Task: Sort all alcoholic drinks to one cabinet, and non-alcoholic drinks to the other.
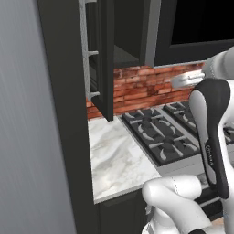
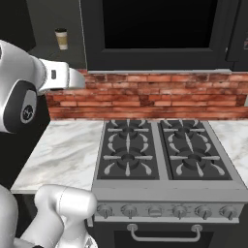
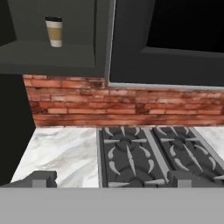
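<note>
From my remote seat I see one paper coffee cup (image 3: pixel 54 31) standing upright on the shelf of the open left-hand cabinet (image 3: pixel 48 57), up at about eleven o'clock in the hand view. It is tan with a dark lid, and it sits toward the back of the shelf, apart from the cabinet walls. In the right base view the same cup (image 2: pixel 61 38) shows at about eleven o'clock too, above and behind the arm's white forearm (image 2: pixel 58 77).

The gripper (image 3: pixel 111 179) is spread wide: its two dark fingertips (image 3: pixel 41 178) rise at seven and five o'clock along the bottom of the hand view, well apart, with nothing between them. It hangs over the front of the counter and looks toward the brick backsplash (image 3: pixel 127 107).

Below the cabinet lies the white marble counter (image 3: pixel 61 153), bare where I can see it. Just beside it, at the three o'clock side, sits the gas stove (image 3: pixel 148 157) with dark cast-iron grates; in the right base view its row of knobs (image 2: pixel 155 211) and the oven handle (image 2: pixel 162 235) run along six o'clock. Above the stove, at twelve o'clock, a dark recessed panel (image 2: pixel 160 24) spans the wall.

In the left base view the cabinet door (image 1: pixel 106 59) stands swung open toward me at about twelve o'clock, and the arm's dark-and-white link (image 1: pixel 212 132) rises at three o'clock. A tall grey slab (image 1: pixel 27 128) takes the nine o'clock side of that view.
</note>
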Robot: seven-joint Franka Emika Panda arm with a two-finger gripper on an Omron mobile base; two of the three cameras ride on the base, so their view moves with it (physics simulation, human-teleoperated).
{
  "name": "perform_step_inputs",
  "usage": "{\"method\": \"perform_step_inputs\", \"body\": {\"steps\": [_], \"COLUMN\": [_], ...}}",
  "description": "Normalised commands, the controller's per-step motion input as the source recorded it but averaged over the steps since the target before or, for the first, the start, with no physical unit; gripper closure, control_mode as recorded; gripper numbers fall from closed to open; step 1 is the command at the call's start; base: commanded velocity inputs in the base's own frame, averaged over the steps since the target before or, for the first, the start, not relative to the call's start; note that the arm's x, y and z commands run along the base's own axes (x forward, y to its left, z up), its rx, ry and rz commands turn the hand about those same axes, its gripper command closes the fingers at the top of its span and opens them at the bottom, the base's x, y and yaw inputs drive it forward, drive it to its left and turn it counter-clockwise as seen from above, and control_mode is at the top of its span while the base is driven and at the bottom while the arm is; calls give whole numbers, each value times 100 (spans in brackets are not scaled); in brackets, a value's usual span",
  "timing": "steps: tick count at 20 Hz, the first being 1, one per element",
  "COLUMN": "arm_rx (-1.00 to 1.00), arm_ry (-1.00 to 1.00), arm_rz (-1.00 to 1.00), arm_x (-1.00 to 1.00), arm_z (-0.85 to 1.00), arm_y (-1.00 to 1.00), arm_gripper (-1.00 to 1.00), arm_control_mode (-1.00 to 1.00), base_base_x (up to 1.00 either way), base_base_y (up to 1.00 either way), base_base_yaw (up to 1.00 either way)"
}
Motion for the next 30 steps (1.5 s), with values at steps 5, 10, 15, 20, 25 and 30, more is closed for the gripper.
{"method": "perform_step_inputs", "body": {"steps": [5,10,15,20,25,30], "arm_rx": [0,0,0,0,0,0], "arm_ry": [-2,-3,-1,0,0,2], "arm_rz": [-8,-7,-3,0,0,0], "arm_x": [-44,-38,-27,-12,0,0], "arm_z": [0,0,0,0,0,0], "arm_y": [0,0,0,0,0,0], "arm_gripper": [-100,-100,-100,-100,-100,-100], "arm_control_mode": [-100,-100,-100,-100,-100,-100], "base_base_x": [0,0,0,0,0,0], "base_base_y": [0,0,0,0,0,0], "base_base_yaw": [0,0,0,0,0,0]}}
